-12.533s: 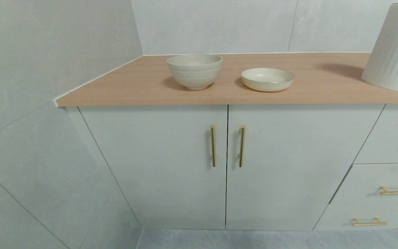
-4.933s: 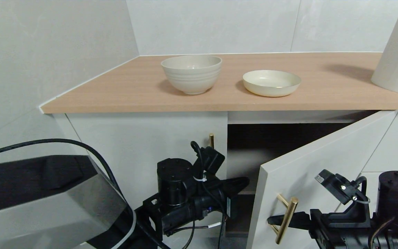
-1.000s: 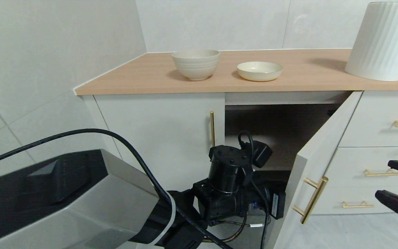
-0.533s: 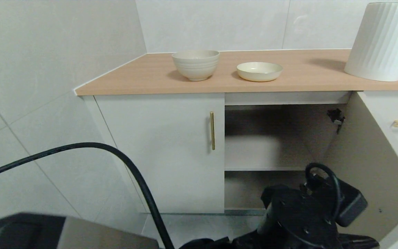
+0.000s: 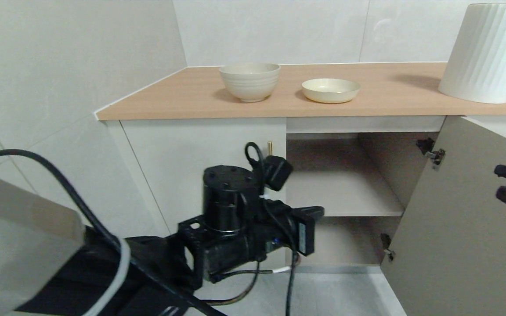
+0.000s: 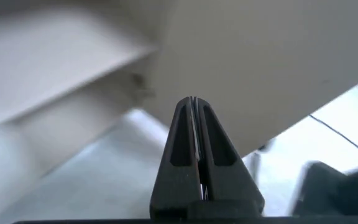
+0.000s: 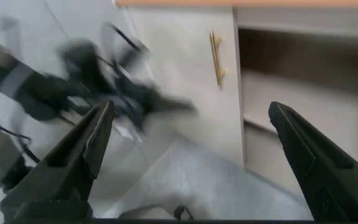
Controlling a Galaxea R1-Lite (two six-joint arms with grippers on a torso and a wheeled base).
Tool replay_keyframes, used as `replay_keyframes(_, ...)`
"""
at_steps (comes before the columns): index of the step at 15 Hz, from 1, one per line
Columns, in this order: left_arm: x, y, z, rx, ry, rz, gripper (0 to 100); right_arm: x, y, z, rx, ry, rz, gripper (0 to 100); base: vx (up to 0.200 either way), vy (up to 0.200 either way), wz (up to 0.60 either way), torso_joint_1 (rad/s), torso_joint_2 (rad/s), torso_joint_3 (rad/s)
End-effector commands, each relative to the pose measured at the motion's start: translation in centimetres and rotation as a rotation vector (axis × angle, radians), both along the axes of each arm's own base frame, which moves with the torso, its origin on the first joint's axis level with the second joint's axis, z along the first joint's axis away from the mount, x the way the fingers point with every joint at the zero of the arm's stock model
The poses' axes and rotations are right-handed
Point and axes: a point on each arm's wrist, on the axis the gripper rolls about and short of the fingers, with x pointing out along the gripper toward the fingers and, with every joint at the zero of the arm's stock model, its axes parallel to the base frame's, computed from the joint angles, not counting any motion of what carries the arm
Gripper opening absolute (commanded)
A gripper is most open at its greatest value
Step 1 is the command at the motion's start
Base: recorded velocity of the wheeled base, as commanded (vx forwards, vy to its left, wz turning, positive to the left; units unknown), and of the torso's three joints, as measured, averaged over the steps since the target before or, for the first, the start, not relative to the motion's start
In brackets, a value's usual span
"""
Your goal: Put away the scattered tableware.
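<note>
Low before the open cabinet (image 5: 341, 193), the left gripper (image 6: 192, 102) has its fingers pressed together on nothing, while the right gripper (image 7: 190, 107) gapes wide near the open door (image 5: 455, 228). The right wrist view catches the closed door's brass handle (image 7: 216, 59). Well above and beyond both grippers, the bowl (image 5: 249, 81) and shallow dish (image 5: 331, 90) sit apart on the countertop (image 5: 182, 98).

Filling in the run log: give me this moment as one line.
right door open | left door shut | bowl, dish on counter | left claw shut, empty | right claw open, empty

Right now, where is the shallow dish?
Head view: the shallow dish sits on the countertop, just right of the ribbed bowl, above the open cabinet.
</note>
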Motion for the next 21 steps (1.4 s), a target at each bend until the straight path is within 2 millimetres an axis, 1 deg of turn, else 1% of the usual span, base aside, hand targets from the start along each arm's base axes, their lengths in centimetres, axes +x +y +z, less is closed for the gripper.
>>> replay_keyframes(1,-0.7,8.6,3.8,-0.040,-0.059,0.183,0,4.3,2.2,0.0,-0.049,0.090,0.000,100,0.000,0.000,0.00,0.000,0.00,0.000)
replay_keyframes(2,-1.0,10.7,4.9,-0.049,-0.085,0.237,0,5.3,2.7,0.4,-0.051,0.096,0.000,100,0.000,0.000,0.00,0.000,0.00,0.000)
replay_keyframes(3,-1.5,13.5,6.2,-0.032,-0.077,0.316,0,6.7,3.3,0.6,-0.058,0.105,-0.004,100,0.000,0.000,0.00,0.000,0.00,0.000)
replay_keyframes(4,-2.0,14.4,6.7,-0.017,-0.066,0.335,0,7.2,3.6,0.7,-0.061,0.107,-0.004,100,0.000,0.000,0.00,0.000,0.00,0.000)
replay_keyframes(5,-3.4,16.1,8.0,0.020,-0.035,0.374,0,8.1,4.1,1.2,-0.059,0.103,-0.004,100,0.000,0.000,0.00,0.000,0.00,0.000)
replay_keyframes(6,-4.0,16.7,8.4,0.035,-0.014,0.387,0,8.5,4.3,1.1,-0.062,0.110,-0.006,100,0.000,0.000,0.00,0.000,0.00,0.000)
replay_keyframes(7,-5.0,17.8,8.8,0.065,0.040,0.410,100,8.8,4.4,0.6,-0.071,0.130,-0.006,100,0.000,0.000,0.00,0.000,0.00,0.000)
replay_keyframes(8,-5.1,18.2,8.7,0.069,0.054,0.427,100,9.0,4.5,0.4,-0.077,0.138,-0.007,100,0.000,0.000,0.00,0.000,0.00,0.000)
replay_keyframes(9,-4.8,19.1,9.0,0.060,0.052,0.450,100,9.4,4.3,0.3,-0.080,0.144,-0.036,100,0.000,0.000,0.00,0.000,0.00,0.000)
replay_keyframes(11,-4.8,19.1,10.0,0.031,0.035,0.450,100,9.2,4.0,0.6,-0.074,0.133,-0.048,100,0.000,0.000,0.00,0.000,0.00,0.000)
replay_keyframes(14,-5.6,19.4,11.1,0.011,0.000,0.452,100,8.4,3.6,1.0,-0.076,0.137,-0.044,100,0.000,0.000,0.00,0.000,0.00,0.000)
replay_keyframes(15,-5.9,19.5,11.2,0.015,0.004,0.451,100,8.3,3.6,1.1,-0.077,0.139,-0.044,100,0.000,0.000,0.00,0.000,0.00,0.000)
replay_keyframes(19,-5.8,19.3,11.1,0.029,0.028,0.442,100,8.3,3.7,1.1,-0.080,0.142,-0.038,100,0.000,0.000,0.00,0.000,0.00,0.000)
replay_keyframes(21,-5.9,19.3,11.2,0.025,0.023,0.437,100,7.8,3.8,1.3,-0.077,0.137,-0.025,100,0.000,0.000,0.00,0.000,0.00,0.000)
